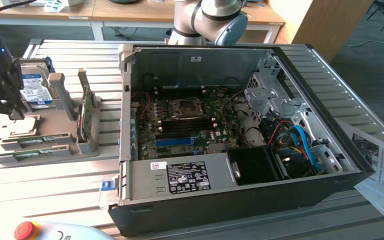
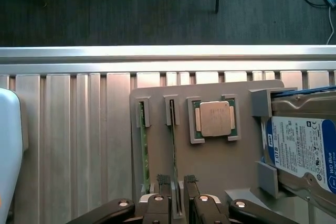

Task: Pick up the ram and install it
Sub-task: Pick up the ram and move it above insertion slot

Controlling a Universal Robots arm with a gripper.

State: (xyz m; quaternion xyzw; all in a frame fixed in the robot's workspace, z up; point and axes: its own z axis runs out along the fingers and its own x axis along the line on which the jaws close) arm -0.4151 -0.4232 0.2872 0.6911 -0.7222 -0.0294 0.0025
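Above the ram in its holder, the pincer stands released (nothing gripped). Nothing is lifted or seated on the motherboard yet.

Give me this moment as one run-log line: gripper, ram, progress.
gripper: open, jaws above ram | ram: seated in holder slot next to CPU, not yet gripped | second ram stick: in holder

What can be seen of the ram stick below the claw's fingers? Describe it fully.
The ram is a slim green board seen edge-on, standing on its long edge in a slot of the grey holder, beside a twin stick. The open claw is above one end, not visibly touching it.
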